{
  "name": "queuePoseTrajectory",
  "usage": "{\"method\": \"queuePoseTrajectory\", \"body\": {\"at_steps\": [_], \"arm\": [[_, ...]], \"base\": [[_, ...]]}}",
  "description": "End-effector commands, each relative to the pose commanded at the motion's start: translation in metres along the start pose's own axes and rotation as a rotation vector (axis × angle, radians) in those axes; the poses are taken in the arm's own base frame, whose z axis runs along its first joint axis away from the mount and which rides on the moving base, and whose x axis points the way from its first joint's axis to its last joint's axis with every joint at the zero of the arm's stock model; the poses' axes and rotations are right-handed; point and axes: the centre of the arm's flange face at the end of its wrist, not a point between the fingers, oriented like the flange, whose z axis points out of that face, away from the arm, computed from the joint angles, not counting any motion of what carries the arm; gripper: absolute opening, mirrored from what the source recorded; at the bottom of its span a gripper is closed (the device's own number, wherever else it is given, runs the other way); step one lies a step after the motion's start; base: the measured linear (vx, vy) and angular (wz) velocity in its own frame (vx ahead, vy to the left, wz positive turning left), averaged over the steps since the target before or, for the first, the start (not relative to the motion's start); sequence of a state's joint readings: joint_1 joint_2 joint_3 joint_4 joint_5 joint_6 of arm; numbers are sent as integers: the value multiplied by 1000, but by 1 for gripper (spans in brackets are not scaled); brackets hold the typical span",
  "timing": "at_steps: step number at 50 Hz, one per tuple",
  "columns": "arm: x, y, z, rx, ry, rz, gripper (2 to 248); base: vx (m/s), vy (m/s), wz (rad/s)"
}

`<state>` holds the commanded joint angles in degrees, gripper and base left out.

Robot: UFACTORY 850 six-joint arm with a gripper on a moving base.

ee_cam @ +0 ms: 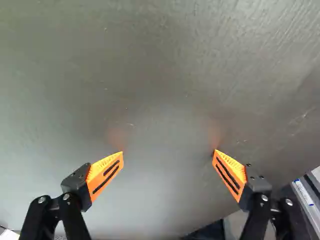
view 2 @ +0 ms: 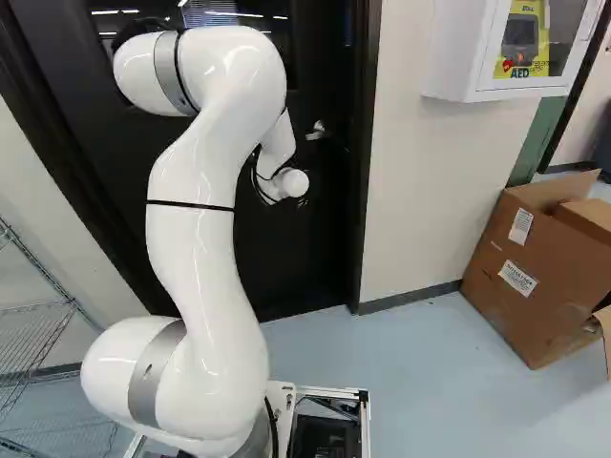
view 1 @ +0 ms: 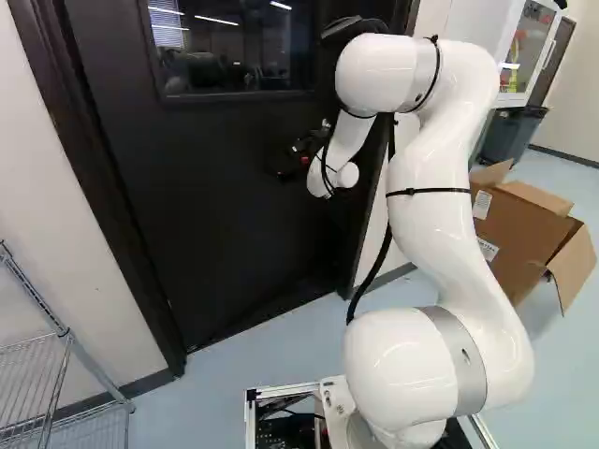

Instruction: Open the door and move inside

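Door (view 1: 225, 215) looks closed, dark slab with a window, dead ahead of the arm (view 1: 426, 206).
Lever handle (view 2: 317, 131) can be spotted near the wrist, pincer (view 1: 298, 157) is pointed at the door face, fingers spread pretty wide apart. Cardboard box (view 2: 535, 267) is parked on the floor right of the door, fwiw.

Blue-gray flr (view 2: 420, 382) w/ open cardbd box (view 2: 535, 277), wire rack (view 1: 98, 371), bin (view 1: 510, 136)

Base views: behind arm (view 1: 426, 229), angled down, sharing door (view 1: 225, 196) — wrist view: close, facing it.
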<state>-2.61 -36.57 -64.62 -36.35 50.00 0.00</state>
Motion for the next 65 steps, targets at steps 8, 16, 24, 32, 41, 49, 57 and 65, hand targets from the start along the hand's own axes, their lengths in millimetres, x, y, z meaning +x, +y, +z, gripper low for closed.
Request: {"method": "queuePoseTrajectory", "body": {"at_steps": [8, 16, 24, 32, 41, 49, 57, 65], "arm": [[3, -3, 17, 19, 15, -18, 247], [7, -7, 35, 38, 31, -36, 247], [10, -11, 52, 55, 48, -54, 247], [13, -15, 70, 70, 65, -71, 247], [16, -18, 90, 80, 86, -85, 247], [19, -21, 105, 86, 102, -94, 247], [19, -22, 110, 85, 107, -94, 247], [19, -21, 107, 73, 105, -82, 247]], "base": [[0, 0, 0], [0, 0, 0], [0, 0, 0], [0, 0, 0], [0, 0, 0], [0, 0, 0], [0, 0, 0], [0, 0, 0]]}}
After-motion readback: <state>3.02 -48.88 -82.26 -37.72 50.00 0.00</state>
